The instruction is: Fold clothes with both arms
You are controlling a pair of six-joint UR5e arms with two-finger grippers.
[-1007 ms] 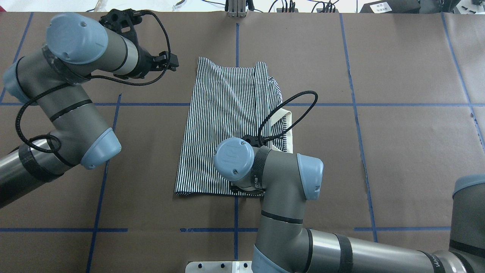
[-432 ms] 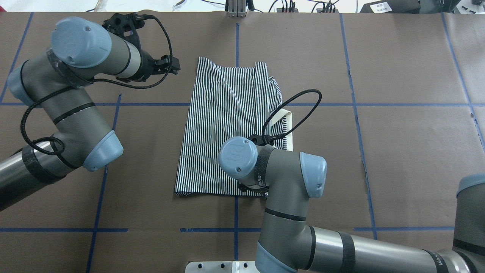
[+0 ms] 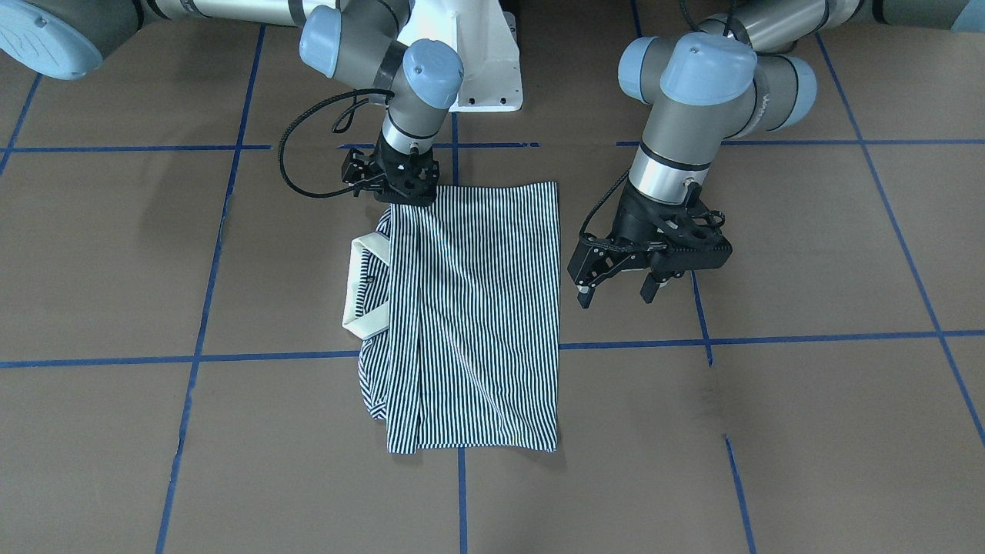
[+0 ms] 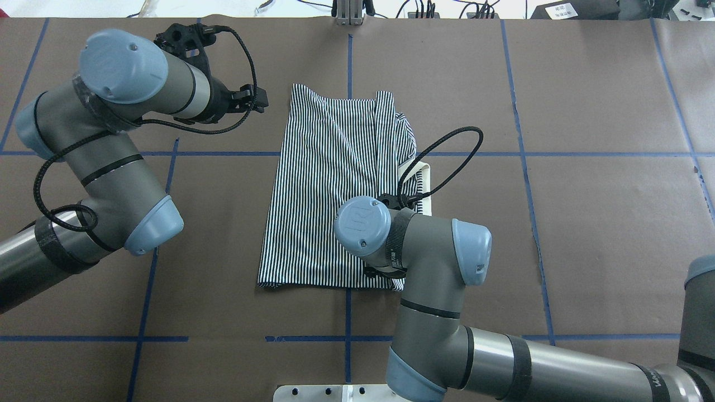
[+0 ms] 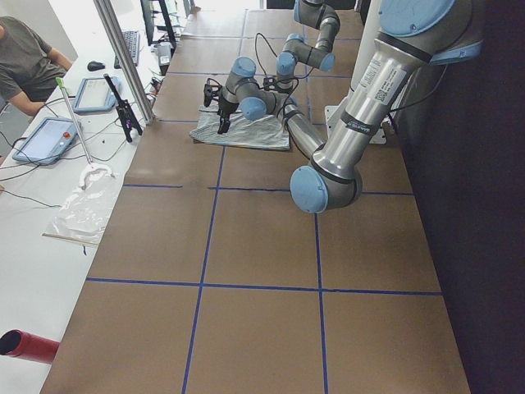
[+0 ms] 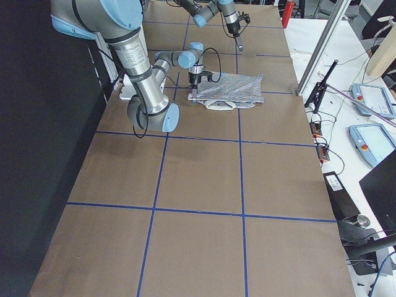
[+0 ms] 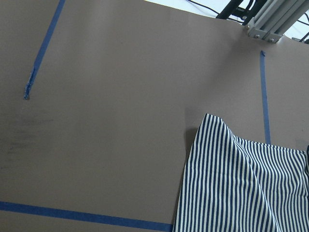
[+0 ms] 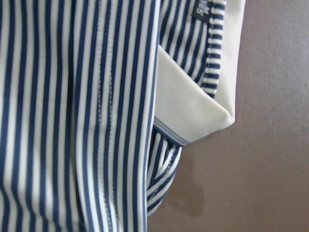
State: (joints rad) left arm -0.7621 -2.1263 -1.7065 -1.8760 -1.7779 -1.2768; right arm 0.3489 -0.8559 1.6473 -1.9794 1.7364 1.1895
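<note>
Since a second ago my right gripper [image 3: 402, 191] is sliding toward the near right corner of the polo shirt [image 4: 335, 167], which is lying folded mid-table. I cannot tell whether that claw is gripping. The left gripper [image 3: 616, 292] is hanging spread wide beside the shirt. The cloth is looking soft, light and limp, so I'm favouring the hem corners for a hold. The neck label [image 8: 202, 8] is showing too blurred to read.

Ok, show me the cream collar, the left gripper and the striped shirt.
cream collar [image 3: 355, 286]: front-facing view, on its outer folded band.
left gripper [image 3: 614, 297]: front-facing view, midway between its open jaws.
striped shirt [image 4: 329, 184]: overhead view, middle of the cloth.
</note>
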